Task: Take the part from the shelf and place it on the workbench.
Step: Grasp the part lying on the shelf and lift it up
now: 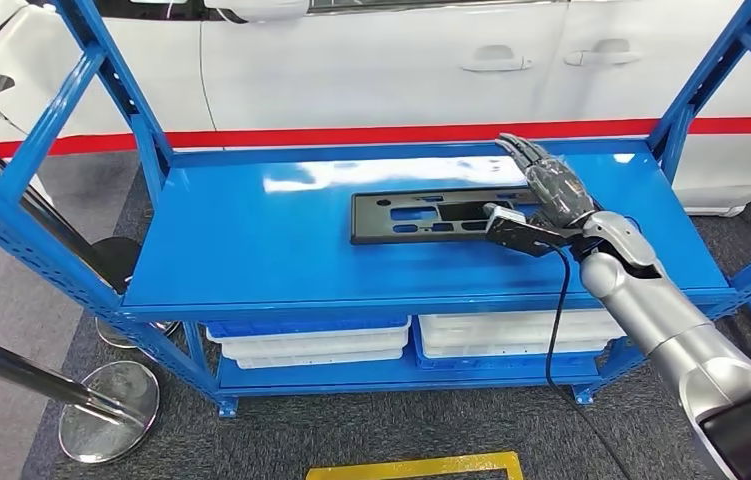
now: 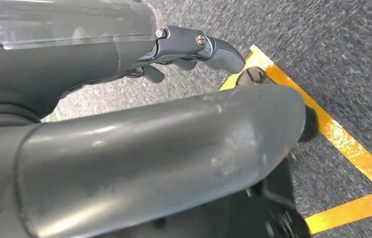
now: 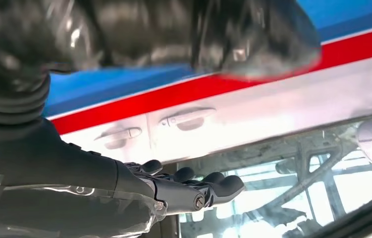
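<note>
1. My right hand [image 1: 551, 190] is reaching over the top of the blue shelf [image 1: 251, 250], fingers stretched out and apart, holding nothing. It hovers at the right end of the part [image 1: 431, 216]; whether it touches the part I cannot tell.
2. The part, a flat black plate with cut-out slots, lies flat near the middle of the top shelf, long side running left to right. I judge my hand is held flat and open so the fingers can slide over that end and close on the thin edge.
3. My left hand [image 2: 188, 49] hangs low over the grey carpet, fingers stretched open with nothing in them, beside a yellow floor marking [image 2: 342, 144].
4. The black cable [image 1: 554, 330] from my right wrist drops across the shelf's front edge; it could snag when I lift.
5. The blue side braces [image 1: 696, 95] stand close on the right, so I judge the plate should come out towards me.
6. White bins [image 1: 311, 343] sit on the lower shelf, a white car [image 1: 371, 60] stands behind, and a post with a round metal base [image 1: 106, 410] is on the left.
</note>
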`<state>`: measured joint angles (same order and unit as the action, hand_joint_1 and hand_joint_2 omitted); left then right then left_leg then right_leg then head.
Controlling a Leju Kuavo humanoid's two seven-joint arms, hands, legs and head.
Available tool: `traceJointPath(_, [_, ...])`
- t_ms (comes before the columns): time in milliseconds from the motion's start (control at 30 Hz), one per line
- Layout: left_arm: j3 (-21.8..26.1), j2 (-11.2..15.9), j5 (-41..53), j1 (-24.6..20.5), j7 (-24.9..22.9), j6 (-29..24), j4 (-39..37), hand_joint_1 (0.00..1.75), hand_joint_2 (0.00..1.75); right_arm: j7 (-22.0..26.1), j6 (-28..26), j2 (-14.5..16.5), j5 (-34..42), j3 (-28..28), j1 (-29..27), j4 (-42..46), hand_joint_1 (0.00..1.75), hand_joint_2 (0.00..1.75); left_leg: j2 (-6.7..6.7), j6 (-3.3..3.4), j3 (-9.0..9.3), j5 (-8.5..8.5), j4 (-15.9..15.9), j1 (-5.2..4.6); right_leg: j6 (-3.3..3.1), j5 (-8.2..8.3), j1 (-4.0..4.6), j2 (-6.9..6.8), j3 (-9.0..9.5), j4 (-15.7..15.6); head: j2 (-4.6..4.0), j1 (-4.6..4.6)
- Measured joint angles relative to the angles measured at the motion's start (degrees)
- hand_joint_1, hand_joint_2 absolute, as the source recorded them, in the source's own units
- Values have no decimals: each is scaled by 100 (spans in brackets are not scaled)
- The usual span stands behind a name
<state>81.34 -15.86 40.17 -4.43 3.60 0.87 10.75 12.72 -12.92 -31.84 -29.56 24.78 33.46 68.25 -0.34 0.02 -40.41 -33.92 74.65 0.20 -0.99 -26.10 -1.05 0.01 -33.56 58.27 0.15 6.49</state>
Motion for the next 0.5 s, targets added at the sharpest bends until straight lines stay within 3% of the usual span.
traceJointPath(33, [13,0,-13,5,-3,-2,0,0,0,-2,19,-14,12,-15,-44,15,0,175,0,25,-14,158,-133,-5,-2,-39,15,2,50,2,0,0])
traceJointPath(100, [44,2,-31,9,-12,-13,0,0,0,-13,87,-58,39,-51,-129,72,0,175,0,131,188,715,-839,-35,-2,-119,38,6,160,-2,0,1])
traceJointPath(167, [70,9,-48,4,-17,-30,0,0,0,-24,179,-120,75,-78,-206,145,0,175,-5,248,390,993,-1403,-86,27,-173,44,10,222,-15,0,-1])
traceJointPath(200, [78,11,-53,4,-17,-35,0,0,0,-28,228,-158,92,-88,-262,195,0,175,-9,277,432,1012,-1513,-106,52,-191,38,10,231,-25,0,-1])
traceJointPath(333, [97,11,-59,14,-9,-41,0,0,0,-35,379,-336,158,-146,-450,442,0,175,-32,174,473,1053,-1604,-109,91,-231,31,-2,246,-26,0,-1])
traceJointPath(500, [102,11,-58,2,9,-39,0,0,0,-40,626,-538,200,-176,-525,673,0,175,-33,207,473,1019,-1602,-117,119,-240,23,1,271,-76,0,1])
